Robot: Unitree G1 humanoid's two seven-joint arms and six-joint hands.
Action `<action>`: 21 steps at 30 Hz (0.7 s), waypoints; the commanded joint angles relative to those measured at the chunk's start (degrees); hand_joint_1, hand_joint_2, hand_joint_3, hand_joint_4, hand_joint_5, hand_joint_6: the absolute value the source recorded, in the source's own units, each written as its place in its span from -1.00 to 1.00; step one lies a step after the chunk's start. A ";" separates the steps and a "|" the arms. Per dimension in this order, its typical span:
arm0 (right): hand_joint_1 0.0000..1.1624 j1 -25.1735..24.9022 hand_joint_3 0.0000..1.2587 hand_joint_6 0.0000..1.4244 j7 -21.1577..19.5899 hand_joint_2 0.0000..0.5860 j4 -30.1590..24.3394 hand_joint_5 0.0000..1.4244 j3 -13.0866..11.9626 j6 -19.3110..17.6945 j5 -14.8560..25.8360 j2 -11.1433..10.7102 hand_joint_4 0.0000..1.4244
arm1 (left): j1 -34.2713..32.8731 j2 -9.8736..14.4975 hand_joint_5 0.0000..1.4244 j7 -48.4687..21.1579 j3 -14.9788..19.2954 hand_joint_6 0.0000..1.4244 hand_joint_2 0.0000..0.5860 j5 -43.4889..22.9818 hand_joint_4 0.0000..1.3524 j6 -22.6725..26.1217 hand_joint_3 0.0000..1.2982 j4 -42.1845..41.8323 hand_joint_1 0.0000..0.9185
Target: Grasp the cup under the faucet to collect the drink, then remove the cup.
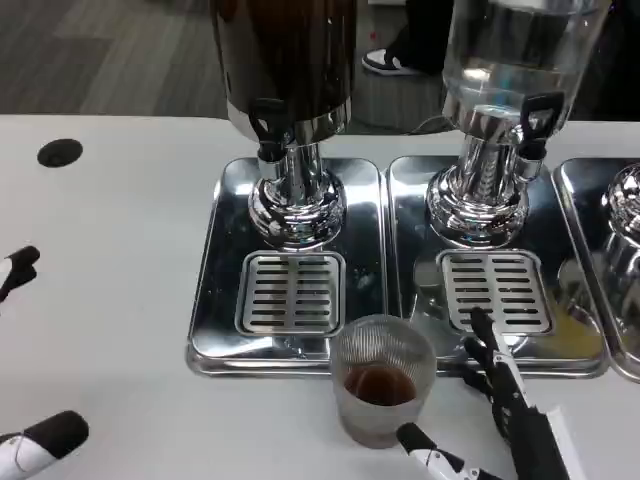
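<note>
— Where the head view looks down, where is the cup [383, 393]?
— On the white table [120, 330], just before the left drip tray [215, 300], brown drink inside.
— Hands?
— Right hand [495, 410] beside it, fingers spread, holding nothing. Left hand [30, 440]: open, holding nothing.

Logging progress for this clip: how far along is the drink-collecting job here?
Done: the cup already holds dark drink and stands on the table in front of the trays, away from the dark dispenser's faucet. In hand: the right hand is beside the cup with fingers spread. Left: little beyond withdrawing.
</note>
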 commanded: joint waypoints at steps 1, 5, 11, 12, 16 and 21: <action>0.43 2.36 -0.98 -0.82 1.36 -0.34 -3.49 -0.95 -2.11 -1.08 2.40 -1.68 -1.00 | -0.70 -0.65 -1.00 -0.20 -0.80 -1.00 -0.98 0.09 -1.00 0.48 -1.00 0.92 -1.00; 0.37 3.80 -0.94 -0.83 3.25 -0.25 -6.14 -0.96 -5.77 -0.75 5.92 -4.41 -1.00 | -1.00 -0.93 -1.00 -0.09 -1.06 -1.00 -0.98 0.36 -1.00 0.04 -1.00 1.52 -1.00; 0.24 3.96 -0.82 -0.91 7.05 0.29 -7.68 -0.98 -12.78 1.07 11.14 -10.06 -0.97 | -0.45 -2.16 -1.00 1.16 -1.02 -1.00 -0.98 2.57 -1.00 -2.65 -1.00 3.36 -1.00; 0.22 3.91 -0.80 -0.92 7.84 0.37 -7.58 -0.98 -13.92 1.40 12.07 -11.00 -0.95 | -0.40 -2.37 -1.00 1.59 -0.94 -1.00 -0.98 3.47 -1.00 -3.41 -1.00 3.91 -1.00; 0.19 4.23 -0.66 -0.91 8.92 0.66 -7.52 -0.90 -16.56 1.81 12.12 -12.14 -0.81 | -0.12 -2.96 -1.00 3.72 -0.44 -1.00 -0.98 7.04 -1.00 -6.17 -1.00 5.71 -1.00; 0.16 6.26 -0.51 -0.86 4.97 0.89 -10.97 -0.78 -19.94 2.60 1.49 -12.89 -0.67 | 0.95 -3.80 -1.00 7.05 0.63 -1.00 -0.97 10.12 -1.00 -9.65 -1.00 8.66 -1.00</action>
